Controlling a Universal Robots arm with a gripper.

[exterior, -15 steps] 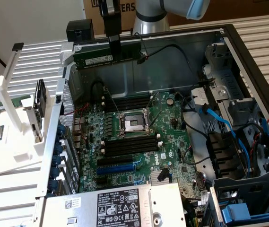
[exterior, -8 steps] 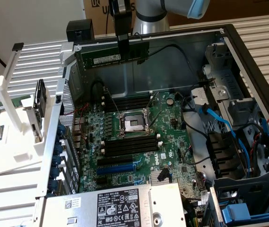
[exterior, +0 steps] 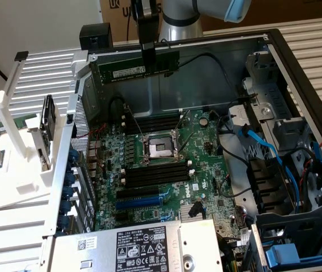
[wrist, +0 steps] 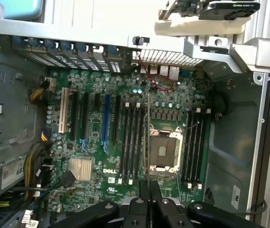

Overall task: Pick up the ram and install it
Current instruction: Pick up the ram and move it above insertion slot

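Exterior view | gripper (exterior: 147, 67) clamps ram (exterior: 121, 71) | over mobo (exterior: 206, 170), open case (exterior: 166, 93); cardboard box (exterior: 296, 11) behind

Bright, even light fills the open computer case (exterior: 166, 90), shadows soft, glare slight.

The exterior camera sits high on the near side of the open computer case (exterior: 279, 51). It looks obliquely down over the power supply (exterior: 138, 243) from mid range. The wrist camera hangs closer, facing straight down past the pincer (wrist: 149, 190) onto the motherboard (wrist: 97, 137). Both views share the board, its CPU socket (wrist: 163, 151) and memory slots (wrist: 132, 142).
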